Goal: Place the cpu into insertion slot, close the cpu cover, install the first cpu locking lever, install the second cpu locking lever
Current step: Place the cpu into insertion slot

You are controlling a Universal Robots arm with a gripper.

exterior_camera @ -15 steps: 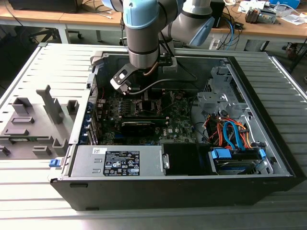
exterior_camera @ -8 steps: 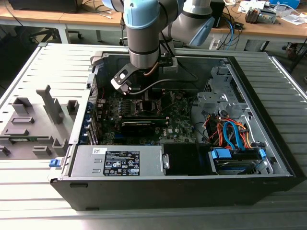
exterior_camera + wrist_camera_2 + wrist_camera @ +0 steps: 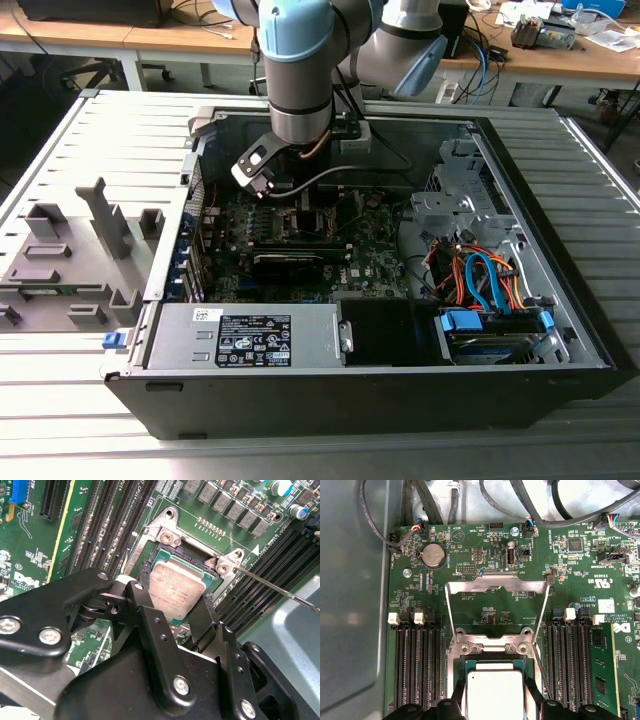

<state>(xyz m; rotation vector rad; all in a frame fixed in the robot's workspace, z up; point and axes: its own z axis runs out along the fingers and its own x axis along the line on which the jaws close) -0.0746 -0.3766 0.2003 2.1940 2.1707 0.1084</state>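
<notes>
cpu (image 3: 177, 585) sits in the socket (image 3: 492, 644), claw (image 3: 176, 602) pinching its sides, cpu cover (image 3: 495, 586) open.

Matt black metal, studded with bright steel screws (image 3: 181, 684), on the claw (image 3: 175, 602). At its tip, dull silver-grey metal, faintly stained, topping the cpu (image 3: 177, 587). Just beyond, thin shiny sheet metal of the cpu cover (image 3: 495, 585). All around, glossy green circuit board (image 3: 470, 545) and black plastic memory slots (image 3: 415, 665).
</notes>
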